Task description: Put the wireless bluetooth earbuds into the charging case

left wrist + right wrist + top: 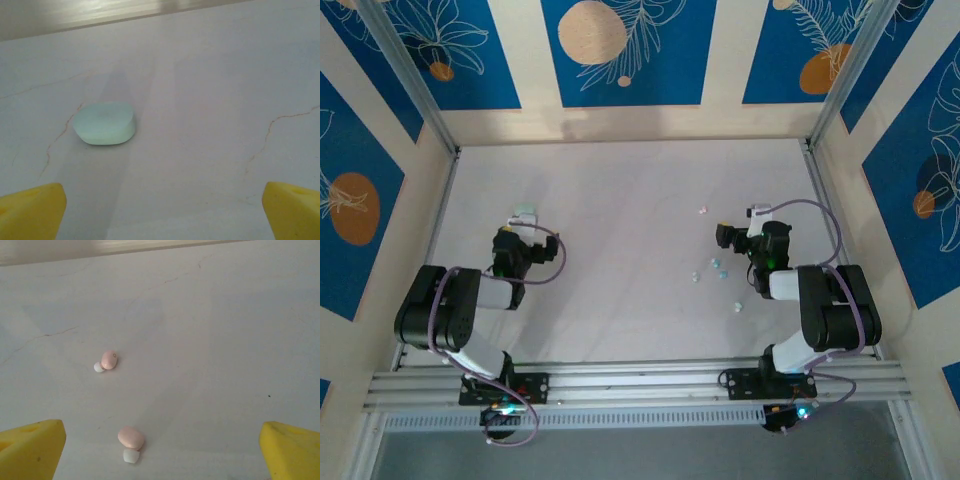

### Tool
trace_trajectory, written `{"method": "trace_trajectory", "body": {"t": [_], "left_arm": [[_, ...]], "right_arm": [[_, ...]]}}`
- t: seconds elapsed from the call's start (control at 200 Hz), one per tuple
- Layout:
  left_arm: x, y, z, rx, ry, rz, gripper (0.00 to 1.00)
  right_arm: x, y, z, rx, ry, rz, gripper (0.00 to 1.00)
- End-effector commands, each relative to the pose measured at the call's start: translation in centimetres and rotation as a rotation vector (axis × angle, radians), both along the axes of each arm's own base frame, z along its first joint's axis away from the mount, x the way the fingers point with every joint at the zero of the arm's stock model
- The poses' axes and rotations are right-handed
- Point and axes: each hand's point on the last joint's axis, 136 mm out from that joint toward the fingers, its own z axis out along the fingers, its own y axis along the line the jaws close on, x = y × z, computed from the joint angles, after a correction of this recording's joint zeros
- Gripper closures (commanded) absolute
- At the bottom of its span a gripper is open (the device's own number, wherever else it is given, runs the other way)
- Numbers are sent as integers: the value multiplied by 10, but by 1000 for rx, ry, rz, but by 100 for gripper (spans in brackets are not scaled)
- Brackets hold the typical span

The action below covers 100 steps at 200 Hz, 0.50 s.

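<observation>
left jaws: spread wide and empty, with a yellow fingertip (31,214) at each lower corner of the left wrist view
mint charging case (104,123): lies flat on the table (215,95), ahead of the left jaws and over toward their left fingertip, touching neither
right jaws: spread wide, gripping nothing
pink earbuds: two, each with a white tip; the near one (131,438) sits just ahead of the right jaws, closer to their left fingertip; the far one (109,360) lies farther ahead; both untouched
pale earbuds (716,264): tiny bits scattered on the table beside the right jaws in the top view, apart from them
</observation>
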Motion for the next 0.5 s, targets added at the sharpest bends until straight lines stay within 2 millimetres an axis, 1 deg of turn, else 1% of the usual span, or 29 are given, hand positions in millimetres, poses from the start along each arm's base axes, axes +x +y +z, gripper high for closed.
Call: {"method": "trace_trajectory", "body": {"t": [0.0,0.495], "left_arm": [[5,1,11,1,-31,-9,0],[6,1,11,-1,-29,-8,0]], "right_arm": [[6,3,10,5,-32,16,1],[6,1,10,20,-28,22,1]]}}
